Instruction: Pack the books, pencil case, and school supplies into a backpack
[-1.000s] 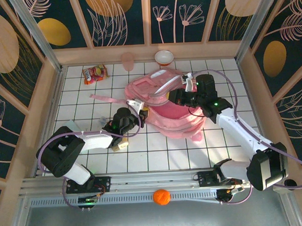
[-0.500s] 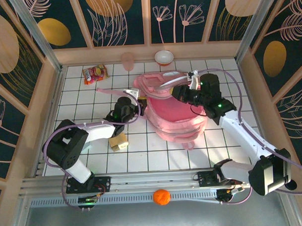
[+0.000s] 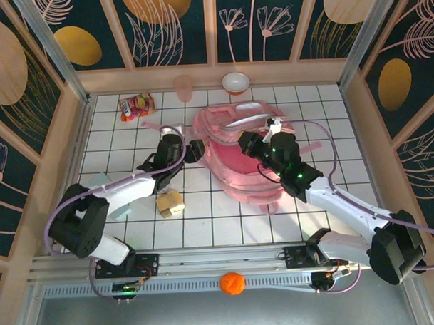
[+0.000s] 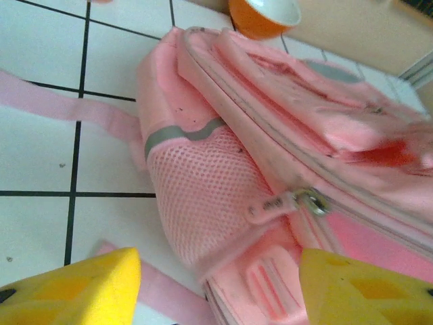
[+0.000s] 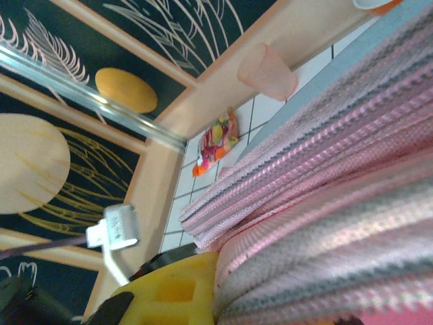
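Right gripper (image 3: 246, 141) seems clamped on the rim of the backpack (image 3: 235, 177) mid-table, likely propping its mouth open, while the left gripper (image 3: 196, 150) gapes empty beside the mesh pocket (image 4: 203, 196), blocks (image 3: 170, 202) lying nearby unpacked.

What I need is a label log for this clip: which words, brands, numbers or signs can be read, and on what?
Snack packet: red-and-yellow print, lettering too small to read.
Zip pull on the backpack: faint marks, too blurred to read.
No text in these pictures is legible.
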